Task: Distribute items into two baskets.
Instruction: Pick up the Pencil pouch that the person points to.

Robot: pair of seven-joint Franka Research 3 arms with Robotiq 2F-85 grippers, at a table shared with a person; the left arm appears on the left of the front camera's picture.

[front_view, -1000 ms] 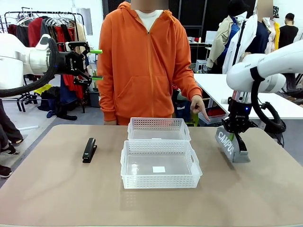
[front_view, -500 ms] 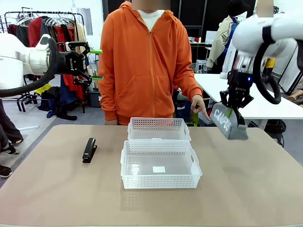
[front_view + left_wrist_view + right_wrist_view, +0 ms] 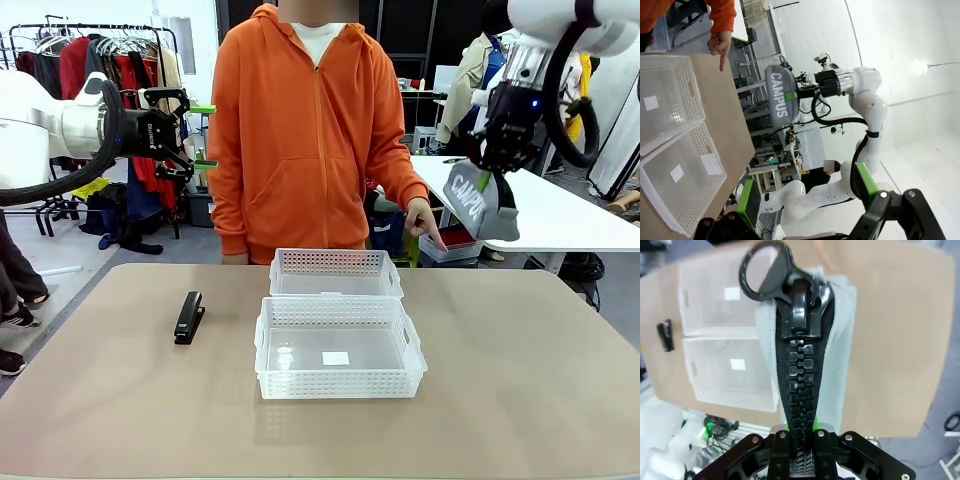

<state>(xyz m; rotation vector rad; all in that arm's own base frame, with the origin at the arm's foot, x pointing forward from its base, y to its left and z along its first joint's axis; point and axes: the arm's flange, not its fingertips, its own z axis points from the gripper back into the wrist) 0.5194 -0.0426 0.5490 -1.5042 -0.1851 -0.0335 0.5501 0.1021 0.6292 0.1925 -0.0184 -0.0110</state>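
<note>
We find the right gripper (image 3: 492,172) clamped on the grey CAMPUS pouch (image 3: 478,203), held high above the right side of the table (image 3: 520,390). The left gripper (image 3: 203,135) stands wide, raised at the left. The black stapler (image 3: 189,316) lies on the table left of both baskets (image 3: 340,383)

Place: robotics lab | signs: white robot arm (image 3: 40,125), clothes rack (image 3: 72,60), white worktable (image 3: 570,215)

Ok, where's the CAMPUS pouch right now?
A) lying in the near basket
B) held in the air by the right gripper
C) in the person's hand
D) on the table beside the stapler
B: the right gripper is shut on the pouch, which hangs well above the table, off to the right of both baskets.
</note>
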